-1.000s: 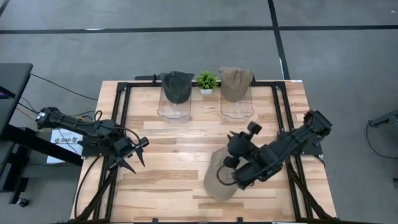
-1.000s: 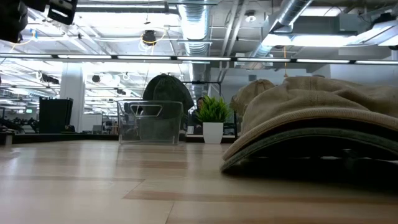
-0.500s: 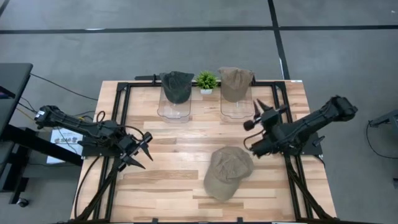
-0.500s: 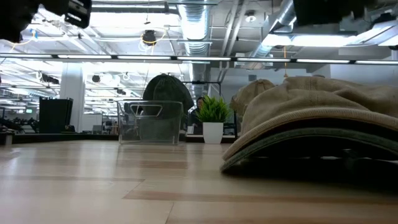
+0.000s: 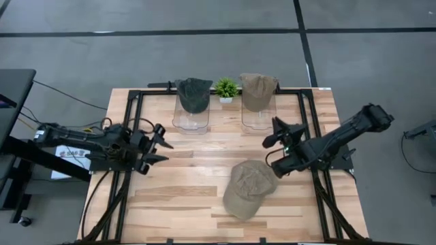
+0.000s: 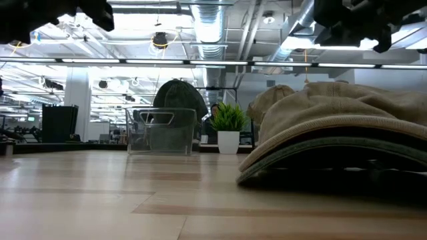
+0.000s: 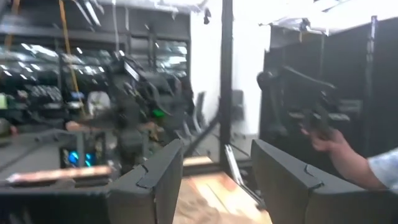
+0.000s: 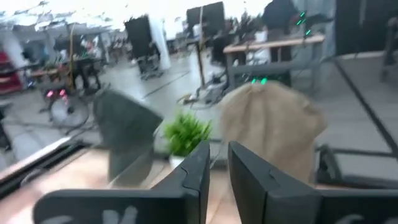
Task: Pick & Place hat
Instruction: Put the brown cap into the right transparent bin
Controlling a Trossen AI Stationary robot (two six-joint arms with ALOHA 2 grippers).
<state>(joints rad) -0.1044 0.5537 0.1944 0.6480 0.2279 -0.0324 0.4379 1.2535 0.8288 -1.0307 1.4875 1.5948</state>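
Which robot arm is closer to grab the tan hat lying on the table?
The right. Its tool hangs just beside the loose tan cloth cap lying on the wooden table. The left tool is open, but sits far across the table, so it would probably have to reach much farther.

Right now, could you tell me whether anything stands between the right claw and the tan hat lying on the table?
Nothing visible does. The right claw hangs nearly shut just above and behind the loose tan hat, with only bare table between them. The clear stands sit farther back, out of the path.
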